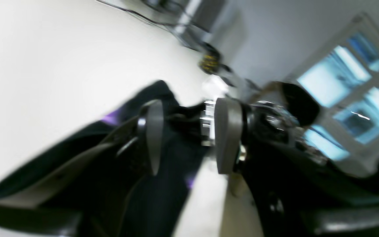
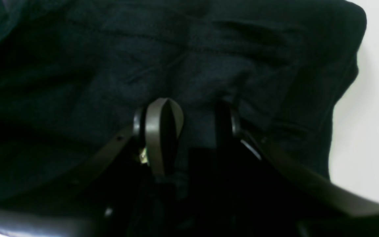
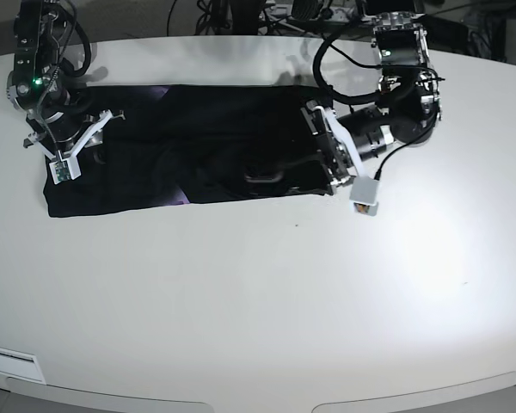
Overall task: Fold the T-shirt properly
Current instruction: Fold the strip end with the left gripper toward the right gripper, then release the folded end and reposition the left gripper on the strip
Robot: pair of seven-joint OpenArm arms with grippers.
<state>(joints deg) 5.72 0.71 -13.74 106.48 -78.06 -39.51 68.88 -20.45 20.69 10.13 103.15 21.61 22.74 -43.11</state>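
The black T-shirt [image 3: 198, 146] lies spread in a long band across the far part of the white table, plain side up. A thin purple edge of the print shows in the left wrist view [image 1: 110, 118]. My left gripper [image 3: 322, 159] is at the shirt's right end. In its blurred wrist view the jaws [image 1: 189, 135] stand apart, with black cloth [image 1: 163, 197] behind the left finger [image 1: 153, 135]. My right gripper [image 3: 73, 146] is at the shirt's left end. In its wrist view the jaws [image 2: 192, 131] are apart, tips held above the dark cloth [image 2: 176, 49].
The white table [image 3: 284, 301] stretches wide in front of the shirt. Cables [image 3: 241, 17] and equipment sit beyond the far edge. A small label [image 3: 9, 361] lies at the front left. A window [image 1: 350, 98] shows behind the left gripper.
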